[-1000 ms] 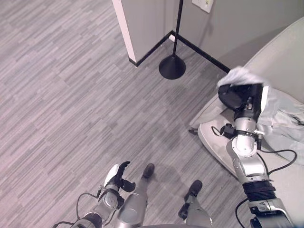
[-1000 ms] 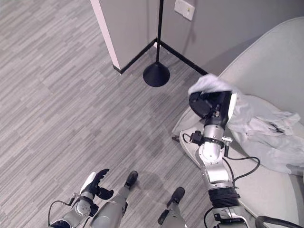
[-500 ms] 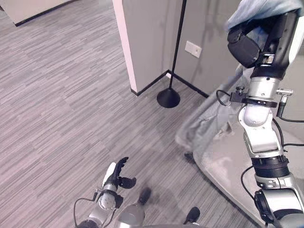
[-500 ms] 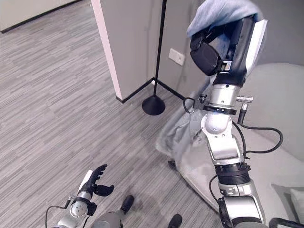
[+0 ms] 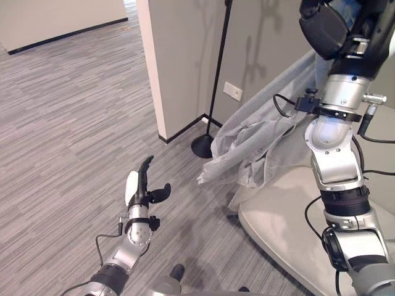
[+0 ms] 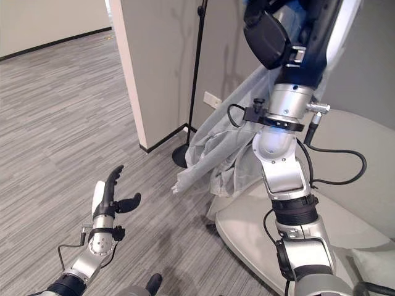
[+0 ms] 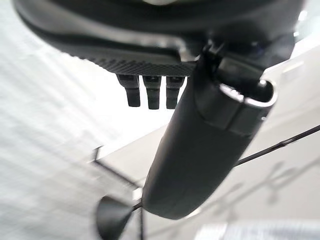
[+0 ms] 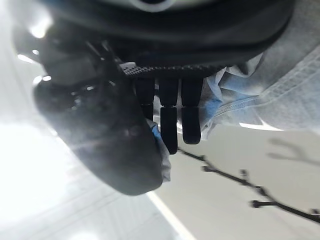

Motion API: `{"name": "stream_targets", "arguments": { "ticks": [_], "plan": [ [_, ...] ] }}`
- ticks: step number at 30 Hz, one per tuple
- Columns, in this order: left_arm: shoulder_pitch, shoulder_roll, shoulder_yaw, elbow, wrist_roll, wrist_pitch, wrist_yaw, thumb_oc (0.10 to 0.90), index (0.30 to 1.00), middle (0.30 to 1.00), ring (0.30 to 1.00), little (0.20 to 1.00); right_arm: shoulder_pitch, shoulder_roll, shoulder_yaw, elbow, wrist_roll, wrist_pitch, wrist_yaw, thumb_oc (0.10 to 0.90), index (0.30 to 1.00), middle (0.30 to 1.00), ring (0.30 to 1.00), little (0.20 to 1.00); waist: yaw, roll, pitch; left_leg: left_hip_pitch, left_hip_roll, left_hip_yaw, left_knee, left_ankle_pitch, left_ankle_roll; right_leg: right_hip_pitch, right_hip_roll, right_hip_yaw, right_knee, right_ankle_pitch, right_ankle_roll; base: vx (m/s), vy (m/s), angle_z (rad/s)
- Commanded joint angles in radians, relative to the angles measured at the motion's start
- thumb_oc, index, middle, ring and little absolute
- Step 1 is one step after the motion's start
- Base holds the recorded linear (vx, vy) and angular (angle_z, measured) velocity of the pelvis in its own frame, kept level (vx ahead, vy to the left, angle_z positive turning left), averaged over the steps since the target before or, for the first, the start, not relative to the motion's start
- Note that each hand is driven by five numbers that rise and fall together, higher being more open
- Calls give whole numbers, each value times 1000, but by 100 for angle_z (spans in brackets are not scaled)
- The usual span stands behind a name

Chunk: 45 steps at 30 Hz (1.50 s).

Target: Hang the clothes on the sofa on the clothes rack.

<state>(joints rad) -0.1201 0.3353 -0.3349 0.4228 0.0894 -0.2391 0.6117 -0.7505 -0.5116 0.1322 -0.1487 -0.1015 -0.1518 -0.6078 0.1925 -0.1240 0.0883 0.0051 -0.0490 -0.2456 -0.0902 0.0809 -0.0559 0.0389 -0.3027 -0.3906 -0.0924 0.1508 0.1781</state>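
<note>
My right hand (image 5: 327,24) is raised high at the upper right, its fingers curled on a light grey garment (image 5: 259,135). The garment hangs down in folds to just above the sofa (image 5: 278,222). In the right wrist view the cloth (image 8: 250,95) sits bunched between the thumb and the fingers (image 8: 170,125), with the rack's black hooks (image 8: 240,177) beyond. The clothes rack (image 5: 214,80) is a thin black pole on a round base (image 5: 202,147), standing just left of the hanging garment. My left hand (image 5: 139,188) is low at the left, open, its fingers pointing up.
A wall corner (image 5: 163,68) stands right behind the rack, with a white socket plate (image 5: 232,90) low on the wall. Grey plank floor (image 5: 62,123) spreads to the left. A pale cushion (image 6: 376,265) lies on the sofa's right end.
My right arm has lifted the garment off the sofa to well above it, beside the rack. The left hand has risen. The camera has tilted upward.
</note>
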Motion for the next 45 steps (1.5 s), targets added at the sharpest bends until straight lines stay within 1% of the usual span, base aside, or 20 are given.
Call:
{"name": "stream_targets", "arguments": {
  "ticks": [1,4,7,9,13,14,15,16,18,19,22,27,28,29,30,31,32,38,43,45],
  "plan": [
    [-83,39,-30,-55,62,-108,39,800,900,900,900,900,-151,-8,9,-49,10,-86,-30,400,300,300,300,300,10,-44,-138,35,-8,34,3,-146,52,64,-90,9,16,-17,73,-7,-3,-6],
    [-149,-17,-127,-55,-26,-122,-37,800,900,900,900,900,-213,36,48,-54,24,-87,-15,400,300,300,300,300,-7,-47,-139,48,-7,42,3,-149,54,62,-90,26,21,-14,70,-7,-5,-11],
    [-181,-56,-199,-30,-67,-122,-85,800,900,900,900,900,-253,61,70,-43,33,-89,-13,400,300,300,300,300,-17,-50,-139,53,-8,46,3,-151,55,63,-89,32,21,-12,68,-1,4,-7],
    [-215,-88,-253,7,-85,-117,-107,800,900,900,900,900,-277,99,85,-40,50,-94,-17,400,300,300,300,300,-28,-52,-138,58,-9,50,3,-153,56,63,-88,39,22,-11,67,0,2,-2],
    [-280,-137,-299,93,-82,-104,-92,800,900,900,900,900,-288,141,109,-47,92,-111,-16,400,300,300,300,300,-46,-56,-134,64,-10,57,3,-153,57,59,-90,49,26,-10,66,-2,0,-5],
    [-326,-165,-312,147,-74,-89,-64,800,900,900,900,900,-278,174,131,-65,143,-134,-7,400,300,300,300,300,-64,-60,-135,67,-11,62,3,-154,57,57,-89,59,28,-8,65,-3,7,-17],
    [-355,-182,-311,179,-65,-82,-45,800,900,900,900,900,-271,186,145,-78,172,-144,2,400,300,300,300,300,-74,-59,-135,69,-12,66,3,-155,57,52,-90,64,30,-7,65,1,13,-23],
    [-403,-193,-297,228,-29,-57,22,800,900,900,900,900,-244,216,174,-111,246,-178,23,400,300,300,300,300,-92,-61,-135,73,-11,74,3,-155,56,47,-90,75,31,-3,64,4,10,-22],
    [-406,-198,-296,234,-25,-59,27,800,900,900,900,900,-243,215,175,-113,249,-178,26,400,300,300,300,300,-92,-59,-135,72,-10,75,3,-155,56,45,-90,76,33,-3,65,1,12,-14],
    [-458,-205,-269,286,23,-27,114,800,900,900,900,900,-197,228,215,-175,327,-221,62,400,300,300,300,300,-117,-56,-137,76,-9,88,3,-155,54,36,-86,90,36,-1,65,-1,19,-11],
    [-496,-192,-232,337,87,11,206,800,900,900,900,900,-114,238,265,-252,494,-297,139,400,300,300,300,300,-149,-53,-138,81,-6,108,3,-156,51,22,-82,114,39,4,65,-3,18,-13],
    [-561,-193,-179,449,101,46,276,800,900,900,900,900,-42,237,356,-356,677,-366,246,400,300,300,300,300,-196,-54,-147,93,4,140,3,-157,44,9,-76,148,43,5,65,5,-4,-21],
    [-562,-194,-178,451,101,45,276,800,900,900,900,900,-43,236,356,-356,679,-366,248,400,300,300,300,300,-195,-54,-147,93,4,141,3,-157,44,8,-76,149,43,5,65,-2,-9,-18],
    [-589,-210,-167,473,60,20,267,800,900,900,900,900,-46,225,375,-372,690,-380,256,400,300,300,300,300,-213,-53,-147,96,8,151,3,-157,40,2,-74,158,45,5,65,-4,-9,-18],
    [-597,-220,-165,478,41,14,262,800,900,900,900,900,-48,226,381,-377,691,-379,255,400,300,300,300,300,-218,-53,-149,96,10,154,3,-157,39,2,-73,162,44,6,65,-4,-10,-14],
    [-607,-229,-164,485,27,7,256,536,505,505,505,505,-53,226,388,-380,687,-381,254,400,300,300,300,300,-223,-52,-151,95,12,157,3,-158,39,0,-72,165,44,6,65,6,-6,-5],
    [-615,-238,-170,483,17,6,246,400,300,300,300,300,-58,228,395,-376,689,-377,254,400,300,300,300,300,-229,-52,-154,96,14,160,3,-158,38,-1,-70,168,44,5,64,8,-6,-3],
    [-626,-245,-152,511,-30,11,268,400,300,300,300,300,-74,224,424,-359,730,-388,249,400,300,300,300,300,-243,-53,-156,98,19,176,3,-158,38,-9,-62,189,41,9,62,-3,-3,-12],
    [-626,-214,-106,528,-43,15,315,400,300,300,300,300,-68,201,423,-362,759,-403,257,400,300,300,300,300,-246,-52,-161,99,18,181,3,-157,39,-13,-59,198,38,10,63,-8,7,-12],
    [-628,-169,-78,508,-25,22,350,400,300,300,300,300,-62,183,412,-367,763,-410,258,400,300,300,300,300,-243,-50,-163,98,17,184,3,-157,39,-14,-60,198,37,9,65,-12,20,-6]
  ]
}}
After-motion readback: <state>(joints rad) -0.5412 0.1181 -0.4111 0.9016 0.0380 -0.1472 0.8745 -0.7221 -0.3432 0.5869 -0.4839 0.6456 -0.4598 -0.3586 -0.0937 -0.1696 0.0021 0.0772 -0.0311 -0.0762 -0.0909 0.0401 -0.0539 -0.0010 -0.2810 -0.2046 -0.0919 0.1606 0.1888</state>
